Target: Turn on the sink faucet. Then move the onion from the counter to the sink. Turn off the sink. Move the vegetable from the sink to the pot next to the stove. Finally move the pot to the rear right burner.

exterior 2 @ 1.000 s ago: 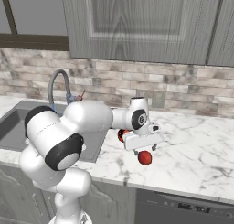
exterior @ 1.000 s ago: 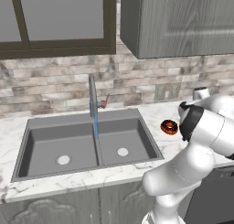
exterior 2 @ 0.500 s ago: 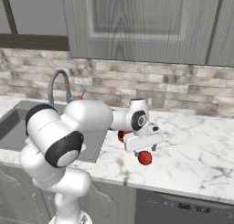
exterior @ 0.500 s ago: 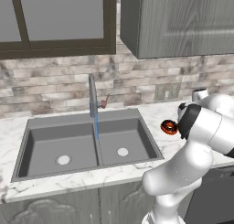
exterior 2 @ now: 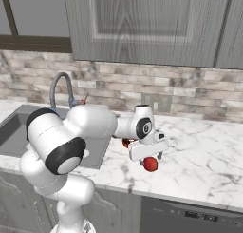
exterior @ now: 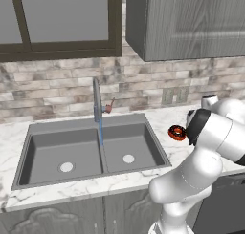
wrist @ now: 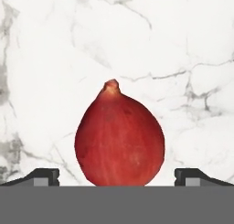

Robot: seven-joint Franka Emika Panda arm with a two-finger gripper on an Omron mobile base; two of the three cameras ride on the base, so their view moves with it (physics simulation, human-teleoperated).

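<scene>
Item: onion (wrist: 119, 136), red, round, with a short pointed tip toward 12 o'clock in the hand view; it rests on the white veined desk (exterior 2: 204, 151), near the front edge and well apart from the sink (exterior: 48, 147), which lies toward 9 o'clock of it in the right base view. Tool (exterior 2: 150, 157): released, jaws spread wide, hovering directly over the onion, one dark fingertip (wrist: 45, 176) standing off each side at 8 and 4 o'clock with bare marble between; nothing grasped. Adjacent: a second red round thing (exterior: 177, 132) with a dark centre, on the desk at about 10 o'clock of the onion in the right base view, nearer the sink; it is a donut. Sink faucet (exterior: 97, 97): upright behind the divider of the two basins, a thin blue stream (exterior: 100, 130) falling from it, small reddish lever (exterior: 110, 105) at its 3 o'clock. Status, as judged: water on, first step done; onion pick-up in hand, grasp not yet made. Outstanding: carry the onion to the sink, shut off the water, transfer it to the pot, set the pot on the rear right burner.
</scene>
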